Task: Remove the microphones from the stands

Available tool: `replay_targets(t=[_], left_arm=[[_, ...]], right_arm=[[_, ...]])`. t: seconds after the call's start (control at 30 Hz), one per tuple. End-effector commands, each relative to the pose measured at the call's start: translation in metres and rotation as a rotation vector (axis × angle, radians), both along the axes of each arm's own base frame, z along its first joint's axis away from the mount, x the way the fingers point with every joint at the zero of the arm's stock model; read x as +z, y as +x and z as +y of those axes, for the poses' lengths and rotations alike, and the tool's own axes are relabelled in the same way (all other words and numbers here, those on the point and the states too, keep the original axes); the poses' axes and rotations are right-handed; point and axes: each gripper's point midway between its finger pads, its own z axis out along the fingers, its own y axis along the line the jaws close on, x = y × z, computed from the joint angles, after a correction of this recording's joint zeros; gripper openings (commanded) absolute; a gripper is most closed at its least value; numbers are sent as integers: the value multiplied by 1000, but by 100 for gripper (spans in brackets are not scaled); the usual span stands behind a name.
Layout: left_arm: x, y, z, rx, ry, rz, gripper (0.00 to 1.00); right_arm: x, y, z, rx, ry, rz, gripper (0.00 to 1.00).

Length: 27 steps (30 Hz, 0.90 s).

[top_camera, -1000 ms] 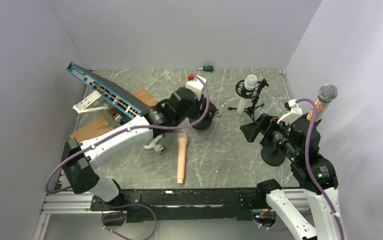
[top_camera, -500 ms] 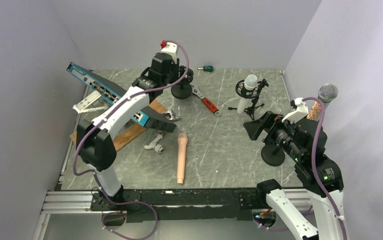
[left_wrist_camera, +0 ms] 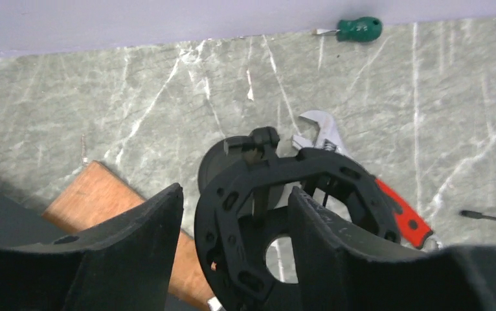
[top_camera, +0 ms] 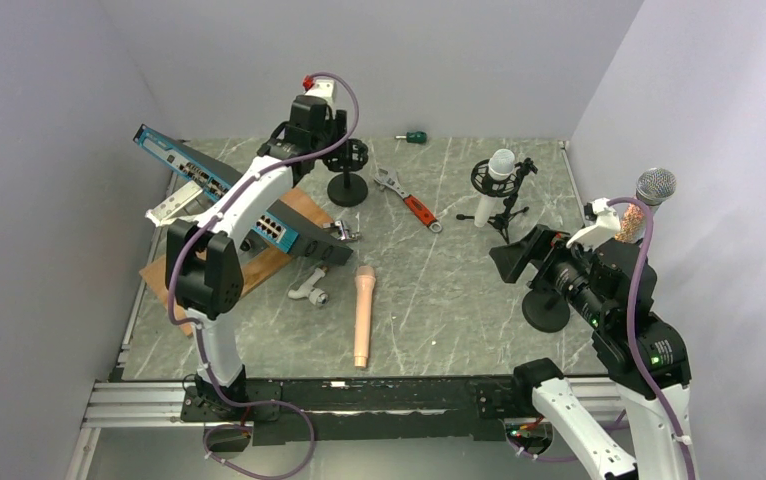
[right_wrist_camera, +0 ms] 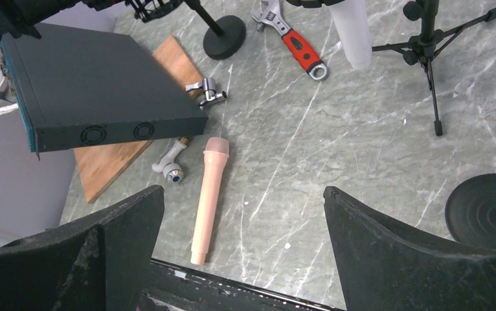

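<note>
A silver-headed microphone (top_camera: 651, 190) stands high at the right, above a black round-base stand (top_camera: 546, 310). A white microphone (top_camera: 500, 168) sits in a shock mount on a tripod (top_camera: 507, 212). A pink microphone (top_camera: 362, 315) lies flat on the table. My left gripper (top_camera: 342, 152) is at the back, its jaws opening across the rim of an empty black ring-mount stand (left_wrist_camera: 245, 214), one finger outside the ring and one inside. Its round base (top_camera: 347, 190) rests on the table. My right gripper (right_wrist_camera: 244, 194) is open and empty, above the table left of the round-base stand (right_wrist_camera: 488, 207).
A blue-edged network switch (top_camera: 221, 190) leans over a wooden board (top_camera: 259, 268) at the left. A red-handled wrench (top_camera: 414, 206), a green screwdriver (top_camera: 415, 136) and metal fittings (top_camera: 309, 292) lie on the marble top. Walls close in at the left, the back and the right.
My left arm swung from the table's middle to the back left, taking the empty black stand with it. The right arm rose slightly.
</note>
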Motion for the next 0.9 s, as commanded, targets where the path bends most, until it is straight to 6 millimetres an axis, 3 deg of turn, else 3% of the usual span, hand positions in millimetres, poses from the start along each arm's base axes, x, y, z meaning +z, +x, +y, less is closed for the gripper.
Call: replay_targets(t=[0.0,0.17,0.23,0.33,0.47,0.6,0.73,0.87], left_arm=[[61,1,-13,-40,-101,-147,71],[86,-9,-8,-46,-97,-172,89],[108,-17,-7,-61,-103,-197,99],[146,-34,-5,-93,-121,-229,99],[191,-75,-6,-177,-181,-267,100],[222,-125,-17,-323,-284,-297,99],[235,-175,-30,-497,-352,-296,99],[235,-207,-23,-566,-309,-334,99]], right_arm=[[15,-4,-1,-9,23,-39,95],[19,-2,1,2,22,-46,95],[20,0,1,5,21,-49,95],[21,4,2,2,18,-55,95],[25,14,-3,-41,4,-52,95],[29,33,-1,-41,-28,-51,95],[31,56,-6,-59,-110,-48,95],[41,82,-15,-103,-201,-57,95]])
